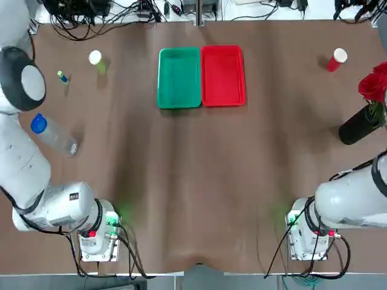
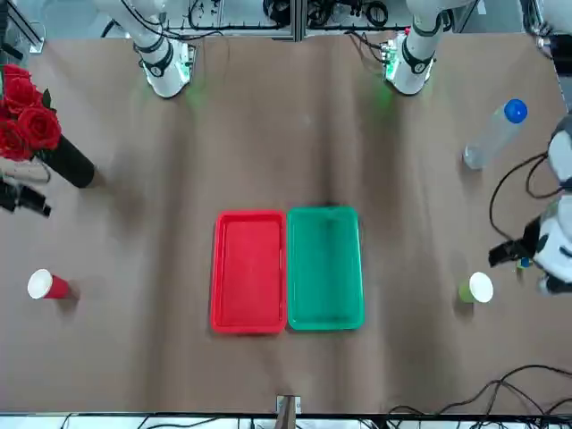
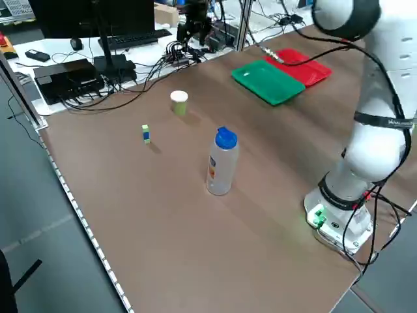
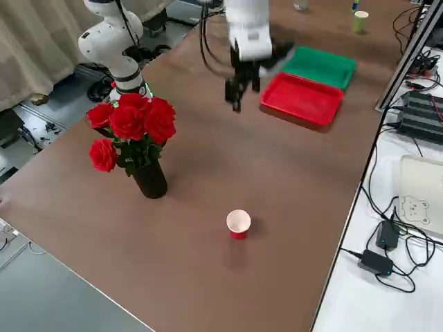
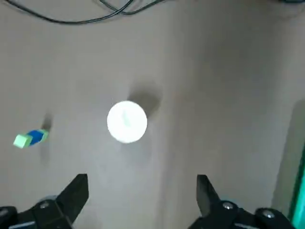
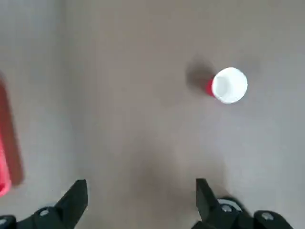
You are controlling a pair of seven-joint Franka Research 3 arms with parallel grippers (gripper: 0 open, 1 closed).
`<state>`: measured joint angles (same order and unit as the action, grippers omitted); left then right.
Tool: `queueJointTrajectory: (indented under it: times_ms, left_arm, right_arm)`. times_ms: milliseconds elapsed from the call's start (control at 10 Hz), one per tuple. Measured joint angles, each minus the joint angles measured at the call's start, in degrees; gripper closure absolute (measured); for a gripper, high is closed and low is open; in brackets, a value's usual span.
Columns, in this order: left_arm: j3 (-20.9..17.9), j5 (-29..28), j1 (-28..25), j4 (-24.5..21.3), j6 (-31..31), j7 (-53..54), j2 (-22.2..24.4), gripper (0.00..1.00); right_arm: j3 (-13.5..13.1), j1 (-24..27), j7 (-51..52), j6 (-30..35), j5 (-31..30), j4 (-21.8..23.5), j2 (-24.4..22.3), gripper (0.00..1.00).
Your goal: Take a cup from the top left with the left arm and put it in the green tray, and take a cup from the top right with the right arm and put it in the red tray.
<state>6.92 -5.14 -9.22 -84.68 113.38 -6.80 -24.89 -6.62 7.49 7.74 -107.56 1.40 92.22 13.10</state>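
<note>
The yellow-green cup (image 1: 95, 58) stands upright at the far left of the table, also seen at the cup (image 5: 127, 121) in the left wrist view. My left gripper (image 5: 140, 198) hovers above and short of it, open and empty. The red cup (image 1: 336, 59) stands upright at the far right, and shows again as the cup (image 6: 228, 85) in the right wrist view. My right gripper (image 6: 140, 200) hangs high over the table, open and empty, well short of that cup. The green tray (image 1: 179, 103) and the red tray (image 1: 223, 101) lie side by side at the far middle, both empty.
A clear bottle (image 1: 53, 134) with a blue cap stands near the left edge. A small green and blue block (image 1: 62, 77) sits close to the yellow-green cup. A black vase of red roses (image 1: 366, 112) stands at the right edge, near the red cup.
</note>
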Motion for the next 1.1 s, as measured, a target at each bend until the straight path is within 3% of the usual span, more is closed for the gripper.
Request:
queueJointTrajectory:
  times_ms: [500,800,1100]
  left_arm:
    - [-0.12,-0.56,-0.64,0.3,11.5,0.03,-10.5,0.11]
    - [-0.17,-1.51,-1.36,0.47,12.36,0.06,-13.32,0.19]
    - [-0.46,-2.72,-1.45,0.12,12.13,-0.4,-14.88,0.26]
  right_arm:
    - [0.0,6.73,8.28,-11.02,2.9,-3.21,14.48,0.0]
    - [0.03,7.43,11.06,-18.62,4.14,-4.17,21.68,0.0]
    - [0.05,7.71,14.07,-24.33,4.27,-5.52,25.24,0.0]
